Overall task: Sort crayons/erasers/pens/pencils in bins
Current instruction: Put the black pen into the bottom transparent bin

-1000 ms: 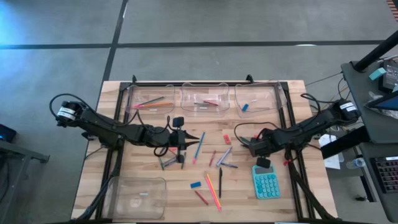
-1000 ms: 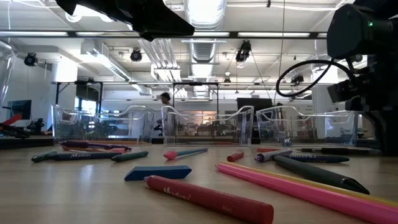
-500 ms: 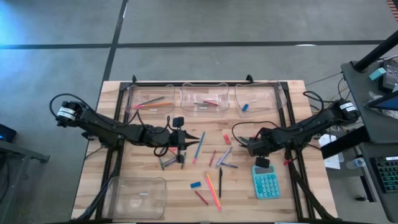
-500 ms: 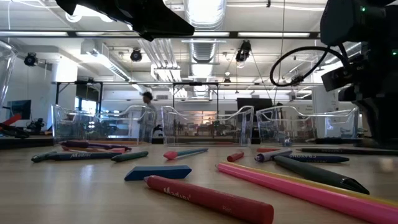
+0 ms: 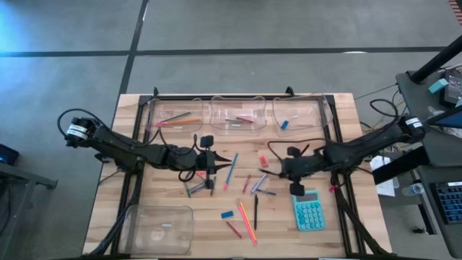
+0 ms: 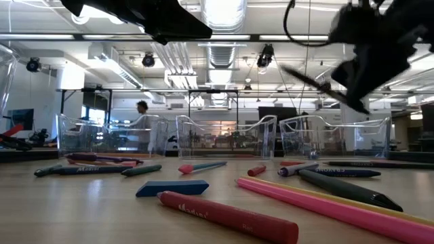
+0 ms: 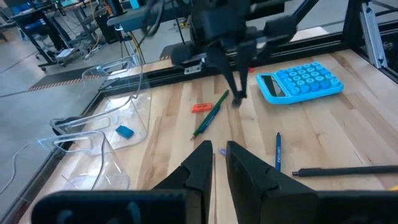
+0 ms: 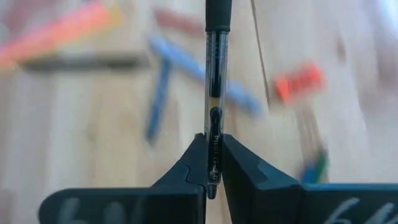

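right gripper (image 5: 276, 169) has been swung from beside teal calculator (image 5: 310, 210) toward table middle, fingers pinching clear black pen (image 8: 214, 74) (lifted above scattered sticks). pen now ready for carrying to bins (image 5: 234, 115). left gripper (image 7: 215, 163) unmoved over table middle, fingers pressed together, nothing held.

grey concrete floor (image 5: 238, 29) with dark seams; ceiling ducts (image 6: 220, 51) and strip lights.

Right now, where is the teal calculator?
In the high view the teal calculator lies flat on the wooden table's right part, just below the right gripper, with the loose pens and pencils to its left.
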Robot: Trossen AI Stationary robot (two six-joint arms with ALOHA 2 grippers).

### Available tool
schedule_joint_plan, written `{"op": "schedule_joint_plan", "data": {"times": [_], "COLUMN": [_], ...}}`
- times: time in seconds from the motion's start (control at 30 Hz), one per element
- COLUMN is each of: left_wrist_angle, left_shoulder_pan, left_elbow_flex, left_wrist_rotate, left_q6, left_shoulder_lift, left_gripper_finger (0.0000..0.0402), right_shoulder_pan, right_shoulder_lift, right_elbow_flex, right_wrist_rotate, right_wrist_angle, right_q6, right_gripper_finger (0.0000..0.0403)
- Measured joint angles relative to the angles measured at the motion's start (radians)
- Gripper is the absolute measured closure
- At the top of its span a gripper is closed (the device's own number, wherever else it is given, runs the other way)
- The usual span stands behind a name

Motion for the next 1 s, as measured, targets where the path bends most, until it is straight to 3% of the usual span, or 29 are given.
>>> {"op": "schedule_joint_plan", "data": {"times": [0.17, 0.47, 0.67, 1.0], "left_wrist_angle": [0.112, 0.375, 0.552, 0.57], "left_shoulder_pan": [0.0, 0.008, 0.008, 0.009], "left_elbow_flex": [0.002, 0.003, 0.044, 0.091], "left_wrist_rotate": [-0.009, -0.005, -0.004, 0.009], "left_q6": [-0.051, -0.079, -0.078, -0.066], "left_shoulder_lift": [0.014, 0.154, 0.259, 0.32], "left_gripper_finger": [0.0344, 0.0215, 0.0157, 0.0151], "right_shoulder_pan": [0.0, -0.003, -0.02, -0.074], "right_shoulder_lift": [-0.036, 0.013, 0.078, 0.169], "right_elbow_flex": [-0.068, -0.102, -0.094, -0.094], "right_wrist_rotate": [0.044, 0.107, 0.123, 0.123], "right_wrist_angle": [0.335, 0.766, 0.871, 0.919], "right_q6": [-0.141, -0.336, -0.358, -0.312], "right_gripper_finger": [0.0384, 0.0384, 0.0384, 0.0384]}}
